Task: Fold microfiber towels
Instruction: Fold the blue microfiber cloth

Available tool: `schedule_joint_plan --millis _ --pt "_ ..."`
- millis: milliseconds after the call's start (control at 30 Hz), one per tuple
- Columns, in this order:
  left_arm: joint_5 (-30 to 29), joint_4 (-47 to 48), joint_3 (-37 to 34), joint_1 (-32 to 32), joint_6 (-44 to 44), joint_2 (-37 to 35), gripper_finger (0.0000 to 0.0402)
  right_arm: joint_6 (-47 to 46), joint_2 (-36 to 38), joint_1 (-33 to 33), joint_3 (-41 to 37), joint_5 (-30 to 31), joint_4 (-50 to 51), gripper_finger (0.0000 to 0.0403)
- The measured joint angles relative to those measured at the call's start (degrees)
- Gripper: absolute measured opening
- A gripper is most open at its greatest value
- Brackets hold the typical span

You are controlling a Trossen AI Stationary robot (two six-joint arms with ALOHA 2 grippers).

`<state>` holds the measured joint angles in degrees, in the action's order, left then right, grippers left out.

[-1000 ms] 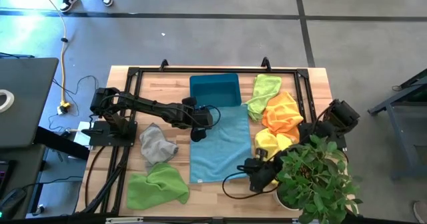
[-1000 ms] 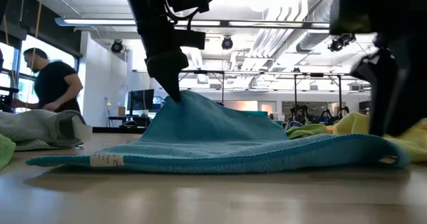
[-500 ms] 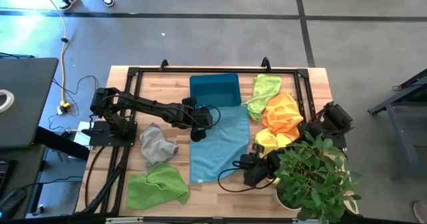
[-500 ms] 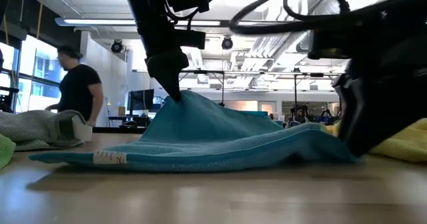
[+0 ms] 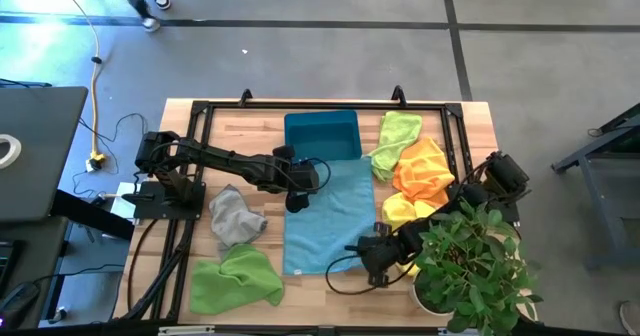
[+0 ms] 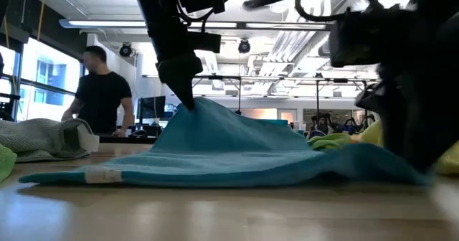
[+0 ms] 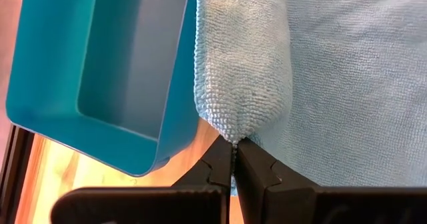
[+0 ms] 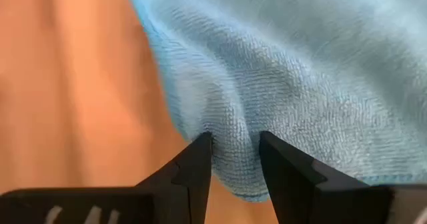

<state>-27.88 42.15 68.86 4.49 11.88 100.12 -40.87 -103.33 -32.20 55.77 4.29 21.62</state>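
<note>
A light blue towel [image 5: 328, 216] lies spread at the table's middle, in front of the teal bin [image 5: 322, 136]. My left gripper [image 5: 297, 193] is shut on the towel's left edge and holds it up in a peak [image 6: 197, 108], while the rest of the towel lies on the table. My right gripper [image 5: 368, 257] is at the towel's near right corner, low over the table, with cloth between its fingers [image 8: 233, 151]. My left gripper pinches a bunched bit of the towel's left edge [image 7: 230, 127] between its two fingers, near the far end, beside the bin. The fingers point down. That bit is lifted, and the cloth slopes down from it to the table. My right gripper has a fold at the towel's near right corner [image 8: 233, 141] between its two fingers, coming from the table's right and slanting down. The corner lies on the table or close to it [image 6: 401, 173].
A grey towel [image 5: 236, 216] and a lime green towel [image 5: 236, 281] lie at the left. Lime green [image 5: 396, 141], orange [image 5: 425, 171] and yellow [image 5: 405, 212] towels lie piled at the right. A potted plant [image 5: 478, 271] stands at the near right. A person [image 6: 100, 90] stands beyond the table.
My right gripper has come down onto the towel's near right corner. That corner has been drawn a little leftward and bunched. The peak held by my left gripper stays where it was.
</note>
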Motion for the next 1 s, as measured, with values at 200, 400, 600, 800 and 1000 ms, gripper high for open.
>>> schedule_joint_plan --millis 200,400,600,800,1000 --pt "3.6 0.0 0.0 0.0 0.1 0.0 0.0001 0.8 1.5 -0.5 -0.3 -10.3 0.9 0.0122" --pt "3.8 0.0 0.0 -0.1 0.1 0.0 0.0001 2.7 7.3 -0.5 -0.3 -6.2 4.5 0.0122" --pt "3.8 0.0 0.0 -0.5 0.0 0.0 0.0001 7.6 12.2 0.6 -0.3 4.6 8.9 0.0122" --pt "5.0 0.0 0.0 -2.8 0.4 0.0 0.0001 16.4 13.1 5.8 -0.4 17.9 10.7 0.0127" --pt "7.4 0.0 0.0 -7.1 0.6 0.0 0.0001 25.8 13.1 14.0 -0.4 17.0 10.9 0.0155"
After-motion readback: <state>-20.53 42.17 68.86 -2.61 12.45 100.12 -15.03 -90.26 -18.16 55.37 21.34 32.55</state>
